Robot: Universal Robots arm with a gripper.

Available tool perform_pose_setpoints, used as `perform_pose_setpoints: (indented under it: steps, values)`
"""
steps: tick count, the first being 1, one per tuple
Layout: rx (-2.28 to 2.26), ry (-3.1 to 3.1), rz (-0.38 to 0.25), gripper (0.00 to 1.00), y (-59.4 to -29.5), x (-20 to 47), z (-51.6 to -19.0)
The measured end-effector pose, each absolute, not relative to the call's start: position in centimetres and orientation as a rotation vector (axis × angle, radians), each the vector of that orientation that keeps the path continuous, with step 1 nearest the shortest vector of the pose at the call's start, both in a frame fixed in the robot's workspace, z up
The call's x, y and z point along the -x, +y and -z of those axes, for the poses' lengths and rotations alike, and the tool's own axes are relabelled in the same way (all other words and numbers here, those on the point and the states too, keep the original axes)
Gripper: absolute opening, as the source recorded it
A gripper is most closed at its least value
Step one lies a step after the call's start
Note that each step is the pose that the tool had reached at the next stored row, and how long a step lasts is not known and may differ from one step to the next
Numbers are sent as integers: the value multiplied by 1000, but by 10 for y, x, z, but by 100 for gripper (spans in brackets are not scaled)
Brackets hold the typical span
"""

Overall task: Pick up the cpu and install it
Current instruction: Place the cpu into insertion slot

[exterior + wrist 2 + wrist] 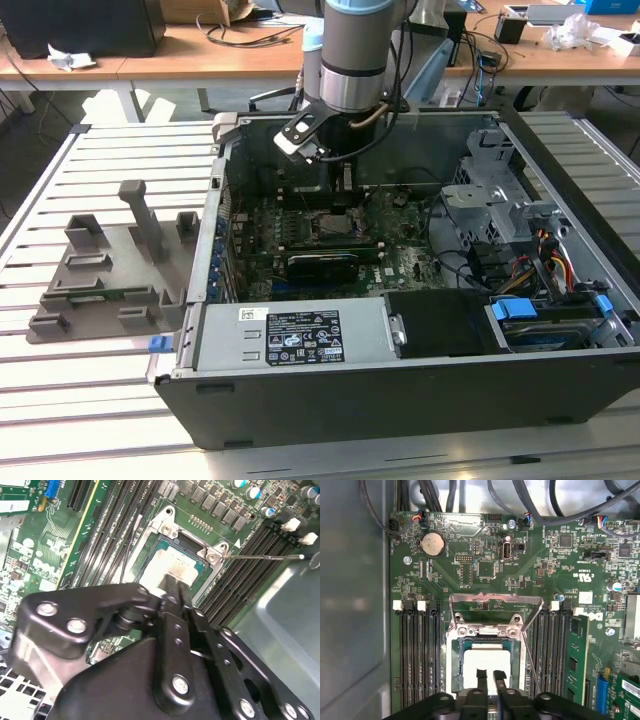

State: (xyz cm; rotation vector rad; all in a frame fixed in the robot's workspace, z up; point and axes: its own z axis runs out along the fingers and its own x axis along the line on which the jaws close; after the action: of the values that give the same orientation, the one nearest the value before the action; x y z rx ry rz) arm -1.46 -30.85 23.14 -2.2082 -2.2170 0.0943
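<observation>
The cpu point(485, 657) point(172, 565), a silver-topped square chip, lies flat in the socket on the green motherboard. The socket's metal frame point(495, 600) is swung up and open, and its thin lever point(265, 556) sticks out to one side. My gripper point(490, 677) point(172, 582) hangs straight over the cpu. Its two black fingers are drawn close together, with a thin slit and nothing between them, and the tips are at or just above the chip's top. In the exterior view the arm reaches down into the open computer case, with the gripper point(343, 180) above the socket point(330, 222).
Black memory slots point(417, 655) flank the socket on both sides. The case walls point(400, 400), the power supply point(290, 340) and a drive cage point(500, 190) enclose the board. A grey plastic tray point(110, 280) sits on the slatted table at the exterior view's left.
</observation>
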Motion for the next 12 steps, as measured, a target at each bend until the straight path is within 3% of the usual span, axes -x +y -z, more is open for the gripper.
perform_pose_setpoints:
  steps: [2,12]
  values:
    - [2208,-2217,-94,11,-309,15,-236]
    - [2208,-2217,-94,11,-308,15,-247]
